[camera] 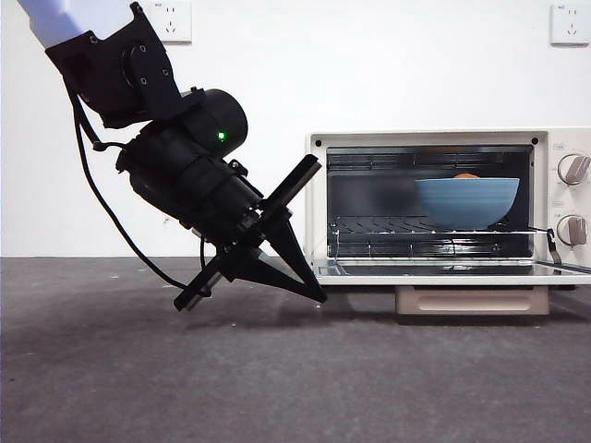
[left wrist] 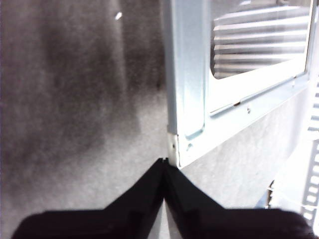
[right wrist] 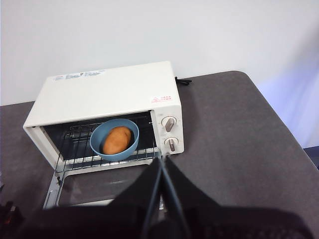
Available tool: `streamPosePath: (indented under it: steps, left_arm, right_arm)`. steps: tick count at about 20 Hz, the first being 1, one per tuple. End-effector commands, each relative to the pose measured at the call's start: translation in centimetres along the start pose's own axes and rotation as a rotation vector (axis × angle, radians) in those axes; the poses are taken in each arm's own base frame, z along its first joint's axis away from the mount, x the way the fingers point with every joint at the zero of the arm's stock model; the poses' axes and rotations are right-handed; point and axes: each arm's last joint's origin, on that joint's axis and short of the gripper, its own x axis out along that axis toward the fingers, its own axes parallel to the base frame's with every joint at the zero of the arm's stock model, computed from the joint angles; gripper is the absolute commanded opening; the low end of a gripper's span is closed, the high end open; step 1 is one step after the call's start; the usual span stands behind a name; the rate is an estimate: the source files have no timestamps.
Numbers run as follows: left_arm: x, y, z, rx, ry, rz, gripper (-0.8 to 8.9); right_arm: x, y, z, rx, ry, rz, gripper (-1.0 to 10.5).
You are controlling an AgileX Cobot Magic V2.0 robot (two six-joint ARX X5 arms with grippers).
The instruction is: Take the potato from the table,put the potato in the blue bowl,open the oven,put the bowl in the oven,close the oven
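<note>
The oven (camera: 448, 217) stands on the table (camera: 277, 369) with its door (camera: 452, 269) folded down flat; on the wire rack inside sits the bowl (camera: 467, 201), holding the potato (right wrist: 117, 140). The left end effector (camera: 317, 295), jaws closed and empty, angles down from the upper left so that its tip meets the near corner of the open door. The right end effector (right wrist: 162, 162), likewise closed and empty, hangs high above the table in front of the oven.

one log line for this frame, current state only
potato in blue bowl | bowl in oven | door open | left gripper shut at door corner
</note>
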Motion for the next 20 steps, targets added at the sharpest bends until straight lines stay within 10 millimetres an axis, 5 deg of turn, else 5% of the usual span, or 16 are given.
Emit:
streamPosePath:
  steps: [1, 20]
  left_arm:
    - [0.5, 0.5, 0.2, -0.034, -0.003, 0.003, -0.06]
    - [1.1, 1.4, 1.1, -0.107, -0.031, -0.033, -0.06]
  right_arm:
    - [-0.1, 0.0, 0.0, -0.003, -0.003, 0.002, -0.1]
    - [-0.1, 0.0, -0.2, 0.007, 0.020, 0.000, -0.1]
